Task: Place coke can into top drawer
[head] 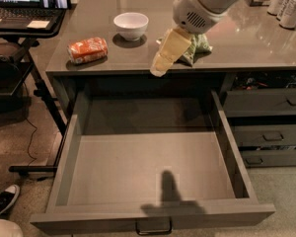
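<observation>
The coke can, orange-red with white markings, lies on its side at the left of the grey counter, near the front edge. The top drawer is pulled fully open below the counter; its inside is bare and its small metal handle shows at the front. My gripper, cream-coloured under a white arm, hangs over the counter's front edge near the middle. It is to the right of the can, apart from it, and holds nothing that I can see.
A white bowl stands behind the can. A green snack bag lies partly hidden behind my gripper. Pale silver cans stand at the far right. Narrower drawers are at the right. A laptop desk stands at the left.
</observation>
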Controlling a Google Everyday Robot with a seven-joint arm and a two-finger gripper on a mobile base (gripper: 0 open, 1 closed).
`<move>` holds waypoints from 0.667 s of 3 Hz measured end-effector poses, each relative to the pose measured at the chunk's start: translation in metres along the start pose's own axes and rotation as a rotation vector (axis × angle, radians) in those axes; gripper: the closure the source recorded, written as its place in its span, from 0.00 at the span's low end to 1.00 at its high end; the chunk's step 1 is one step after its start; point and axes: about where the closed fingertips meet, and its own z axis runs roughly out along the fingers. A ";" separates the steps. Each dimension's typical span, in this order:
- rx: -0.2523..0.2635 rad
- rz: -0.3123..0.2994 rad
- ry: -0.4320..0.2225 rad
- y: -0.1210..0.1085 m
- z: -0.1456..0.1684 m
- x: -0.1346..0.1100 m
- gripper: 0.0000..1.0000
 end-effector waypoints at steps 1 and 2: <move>0.017 0.013 -0.009 -0.002 0.003 0.002 0.00; 0.023 0.030 -0.057 -0.008 0.038 0.002 0.00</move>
